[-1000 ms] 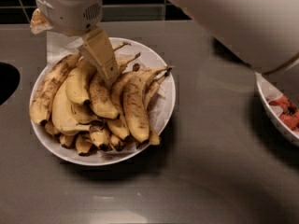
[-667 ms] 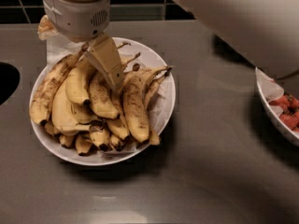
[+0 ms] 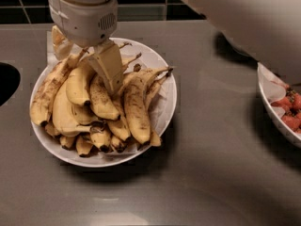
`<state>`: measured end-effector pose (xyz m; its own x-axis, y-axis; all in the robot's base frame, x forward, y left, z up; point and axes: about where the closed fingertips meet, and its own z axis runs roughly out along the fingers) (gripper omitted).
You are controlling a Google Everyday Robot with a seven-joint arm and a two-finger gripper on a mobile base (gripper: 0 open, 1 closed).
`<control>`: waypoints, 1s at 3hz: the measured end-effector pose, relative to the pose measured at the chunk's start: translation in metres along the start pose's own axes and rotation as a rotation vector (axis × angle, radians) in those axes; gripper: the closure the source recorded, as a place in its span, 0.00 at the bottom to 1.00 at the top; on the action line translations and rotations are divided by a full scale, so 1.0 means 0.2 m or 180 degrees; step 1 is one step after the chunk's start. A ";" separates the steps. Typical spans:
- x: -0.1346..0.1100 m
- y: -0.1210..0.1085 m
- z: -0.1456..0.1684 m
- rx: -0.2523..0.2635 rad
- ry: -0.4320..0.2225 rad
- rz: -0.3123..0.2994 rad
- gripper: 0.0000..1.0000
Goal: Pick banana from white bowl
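Observation:
The white bowl is wide and shallow, lined with crumpled white paper, and sits left of centre on the grey counter. It is heaped with several bananas. A plump, mostly clean-yellow banana with a black tip lies at the upper left of the heap. A brown-speckled banana and a long brown-streaked one lie to its right. My gripper comes down from the white wrist housing at the top. It reaches into the middle of the heap, just right of the yellow banana and touching the bananas there.
A second white bowl with red pieces stands at the right edge. My white arm crosses the top right. A dark round opening is at the left edge. A dark tiled wall runs along the back.
My gripper has shifted a little to the right and down, deeper into the heap of bananas. The bowl and bananas have hardly moved.

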<state>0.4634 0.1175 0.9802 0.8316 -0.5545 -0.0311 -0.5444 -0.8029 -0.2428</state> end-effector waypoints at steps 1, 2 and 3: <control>0.00 0.04 -0.08 -0.0006 0.0089 0.0014 0.20; 0.00 0.05 -0.14 -0.0019 0.0158 -0.0002 0.22; 0.01 0.02 -0.16 0.0013 0.0167 -0.0104 0.26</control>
<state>0.4603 0.1059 1.0111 0.8420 -0.5388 0.0279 -0.5165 -0.8199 -0.2467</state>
